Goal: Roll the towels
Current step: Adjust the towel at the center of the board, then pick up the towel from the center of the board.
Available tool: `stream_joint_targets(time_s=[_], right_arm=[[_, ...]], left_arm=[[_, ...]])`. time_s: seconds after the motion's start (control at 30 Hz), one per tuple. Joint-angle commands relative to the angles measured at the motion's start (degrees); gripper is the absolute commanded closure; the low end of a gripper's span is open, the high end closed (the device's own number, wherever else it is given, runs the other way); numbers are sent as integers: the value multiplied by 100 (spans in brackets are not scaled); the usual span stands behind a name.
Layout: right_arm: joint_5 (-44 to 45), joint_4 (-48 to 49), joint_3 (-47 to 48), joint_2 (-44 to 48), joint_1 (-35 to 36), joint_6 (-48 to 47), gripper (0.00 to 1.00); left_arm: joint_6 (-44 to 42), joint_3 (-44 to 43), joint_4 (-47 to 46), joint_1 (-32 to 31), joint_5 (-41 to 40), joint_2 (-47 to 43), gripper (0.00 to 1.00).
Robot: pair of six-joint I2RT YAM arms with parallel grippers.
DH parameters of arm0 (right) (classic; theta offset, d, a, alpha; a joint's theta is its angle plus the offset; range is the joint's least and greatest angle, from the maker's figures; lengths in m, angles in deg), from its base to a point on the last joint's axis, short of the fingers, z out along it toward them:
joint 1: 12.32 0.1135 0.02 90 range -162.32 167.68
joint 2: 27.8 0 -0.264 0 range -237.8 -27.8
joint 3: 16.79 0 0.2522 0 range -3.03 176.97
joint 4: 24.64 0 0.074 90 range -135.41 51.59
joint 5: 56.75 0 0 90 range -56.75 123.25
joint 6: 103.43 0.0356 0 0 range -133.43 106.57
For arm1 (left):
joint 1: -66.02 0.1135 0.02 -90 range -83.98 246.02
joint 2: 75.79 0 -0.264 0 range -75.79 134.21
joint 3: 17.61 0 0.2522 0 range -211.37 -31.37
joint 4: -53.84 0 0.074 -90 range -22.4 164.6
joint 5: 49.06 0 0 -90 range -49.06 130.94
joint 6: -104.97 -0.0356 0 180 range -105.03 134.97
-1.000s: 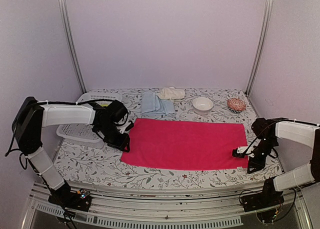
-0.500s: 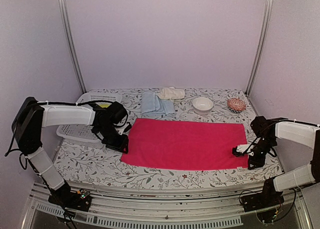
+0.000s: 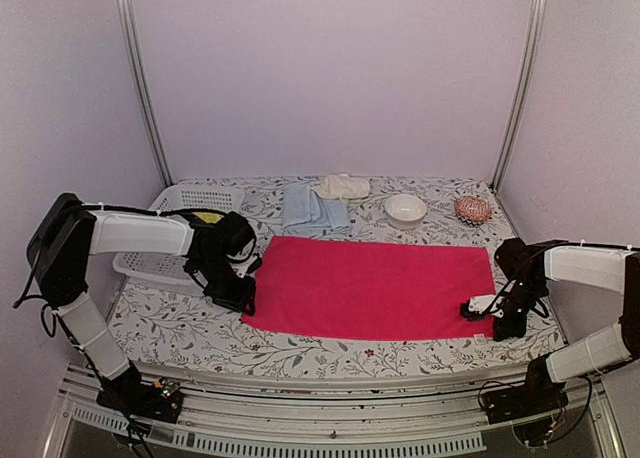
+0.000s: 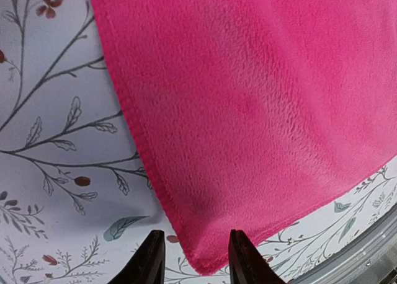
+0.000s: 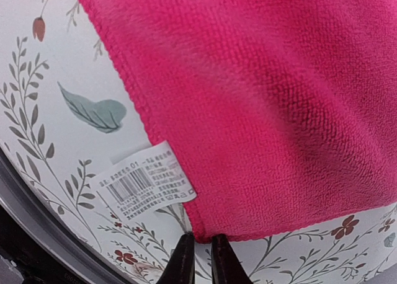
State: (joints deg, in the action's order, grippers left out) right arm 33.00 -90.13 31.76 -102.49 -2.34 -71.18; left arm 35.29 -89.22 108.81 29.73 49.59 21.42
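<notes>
Here are a hot pink towel [image 3: 370,288], a light blue towel [image 3: 312,208], a cream towel [image 3: 343,186], a white table covering [image 3: 200,328] with grey sprigs and red buds, and a seemingly red-and-white patterned ball [image 3: 472,210].

laundry basket [image 3: 205,195]: white, back left
bowl [image 3: 405,210]: white, back right
round object [image 3: 472,210]: red-patterned, near bowl
tablecloth [image 3: 330,353]: floral
</notes>
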Motion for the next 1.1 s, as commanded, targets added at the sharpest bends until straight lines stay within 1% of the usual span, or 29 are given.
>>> stream_joint_targets(time_s=[0.0,0.07,0.1,0.17,0.2,0.27,0.33,0.37,0.6,0.67,0.8,0.93,1.0,1.07], right_arm=[[259,135,-206,-75,39,3,90],[284,124,-233,-33,34,-30,94],[290,115,-242,-28,38,-40,97],[300,78,-284,-27,39,-90,97],[324,64,-325,-14,35,-94,97],[396,-3,-430,69,33,-134,98],[443,-126,-515,228,38,-214,98],[444,-214,-542,326,39,-248,98],[698,-748,-702,969,-31,-623,97],[778,-869,-704,1093,-113,-901,98],[960,-1052,-701,1117,-227,-1288,98],[1187,-1042,-715,902,-311,-1467,97],[1248,-1050,-677,819,-326,-1492,97],[1225,-1149,-562,819,-330,-1508,92]], left_arm=[[101,154,53,-65,156,123,62],[121,223,119,-92,105,103,62],[129,255,123,-97,100,93,65],[159,321,124,-104,127,81,71],[171,350,124,-104,147,71,78],[241,414,124,-128,198,10,88],[317,488,122,-165,235,-102,97],[364,530,119,-184,258,-170,100],[822,888,265,-366,431,-831,100],[956,946,364,-484,436,-994,100],[1261,1126,385,-701,549,-1221,100],[1387,1273,273,-964,706,-1180,100],[1361,1284,311,-1074,789,-1138,93],[1326,1181,511,-1116,648,-1160,85]])
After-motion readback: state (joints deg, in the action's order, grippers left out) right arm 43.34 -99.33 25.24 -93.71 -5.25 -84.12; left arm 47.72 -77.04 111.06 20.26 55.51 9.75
